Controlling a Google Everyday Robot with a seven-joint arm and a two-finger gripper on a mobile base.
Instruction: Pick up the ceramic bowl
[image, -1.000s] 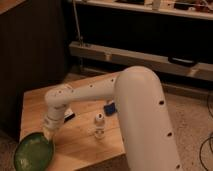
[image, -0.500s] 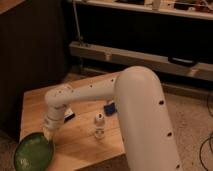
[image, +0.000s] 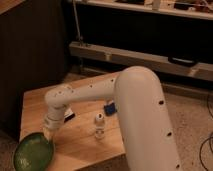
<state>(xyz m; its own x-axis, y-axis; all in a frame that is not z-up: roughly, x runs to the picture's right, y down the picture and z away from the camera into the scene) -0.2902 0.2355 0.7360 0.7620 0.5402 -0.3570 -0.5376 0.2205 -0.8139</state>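
Note:
The ceramic bowl (image: 33, 153) is wide, shallow and glossy green. It sits at the front left corner of the wooden table (image: 85, 132). My white arm reaches from the right across the table and bends down to the bowl. The gripper (image: 48, 133) is at the bowl's far right rim, right over or against its edge.
A small white bottle (image: 100, 125) stands upright near the table's middle front. A small blue object (image: 110, 108) lies just behind it. A dark cabinet stands to the left, and a shelf unit with a grey rail behind the table. Cables lie on the floor at the right.

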